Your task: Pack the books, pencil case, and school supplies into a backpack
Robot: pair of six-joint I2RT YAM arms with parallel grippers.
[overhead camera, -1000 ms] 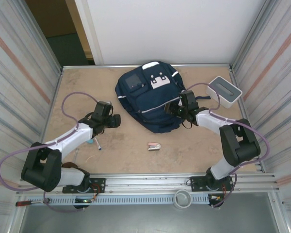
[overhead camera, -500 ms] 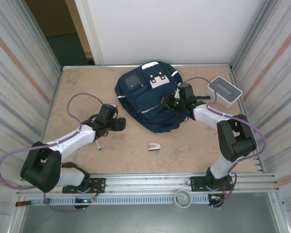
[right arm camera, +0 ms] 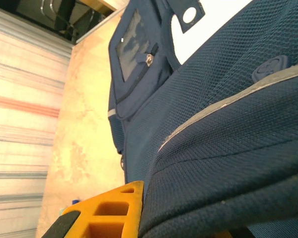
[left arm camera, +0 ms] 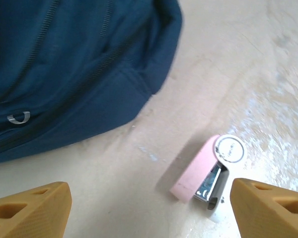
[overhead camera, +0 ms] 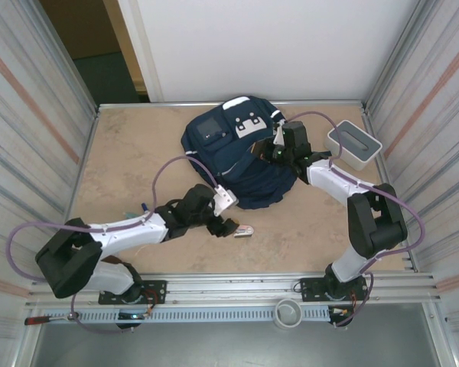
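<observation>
The navy backpack [overhead camera: 237, 164] lies at the table's far middle. My right gripper [overhead camera: 274, 151] is at its right upper edge, shut on a fold of the backpack's fabric [right arm camera: 228, 163]; one orange finger [right arm camera: 107, 210] presses against the cloth. The pink-and-silver stapler [overhead camera: 245, 230] lies on the table just in front of the backpack. My left gripper [overhead camera: 231, 222] hovers over the stapler [left arm camera: 201, 171], open, its orange fingertips [left arm camera: 35, 208] far apart on either side of it and touching nothing. A small blue tip of the pen [overhead camera: 142, 207] peeks out beside my left arm. Books and pencil case are out of view.
A white box with a grey top [overhead camera: 353, 144] stands at the right, near the corrugated wall. Metal walls close in both sides. The backpack's bottom corner [left arm camera: 159, 59] is close to the stapler.
My left arm swung right from the pen to just above the stapler, staying open. My right gripper moved up along the backpack's right side and shut on its fabric.
</observation>
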